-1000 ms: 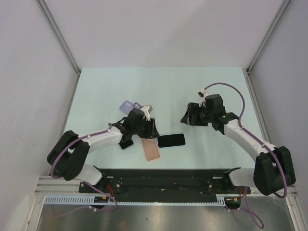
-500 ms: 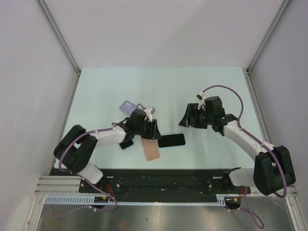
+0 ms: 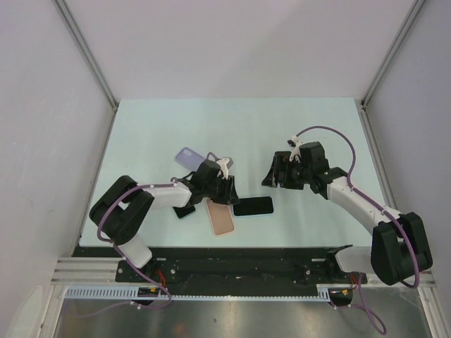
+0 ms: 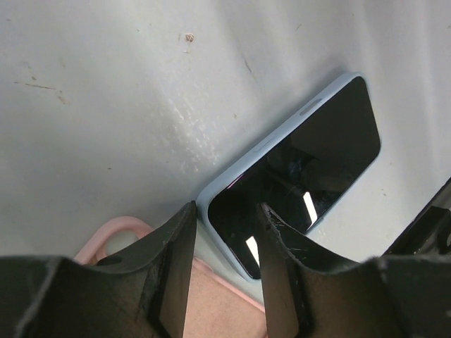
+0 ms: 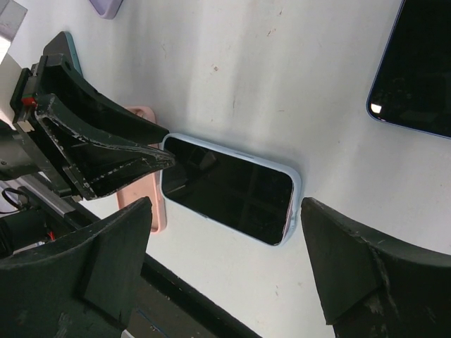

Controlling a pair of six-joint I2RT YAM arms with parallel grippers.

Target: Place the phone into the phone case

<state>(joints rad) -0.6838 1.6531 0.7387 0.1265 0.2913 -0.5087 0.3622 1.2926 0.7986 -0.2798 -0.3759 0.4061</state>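
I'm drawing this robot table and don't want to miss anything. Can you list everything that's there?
phone: one, black screen with a light blue rim, flat on the table between the arms
pink case: one, pink, beside the phone's left end, near edge
purple case: one, lilac, farther back, behind the left arm
black thing: one, black, beside the left arm; cannot tell what it is
second phone: one, dark screen with a blue rim, seen only in the right wrist view
table: one, pale green
left gripper: one, black, jaws a little apart at the phone's corner
right gripper: one, black, jaws wide open above the table behind the phone
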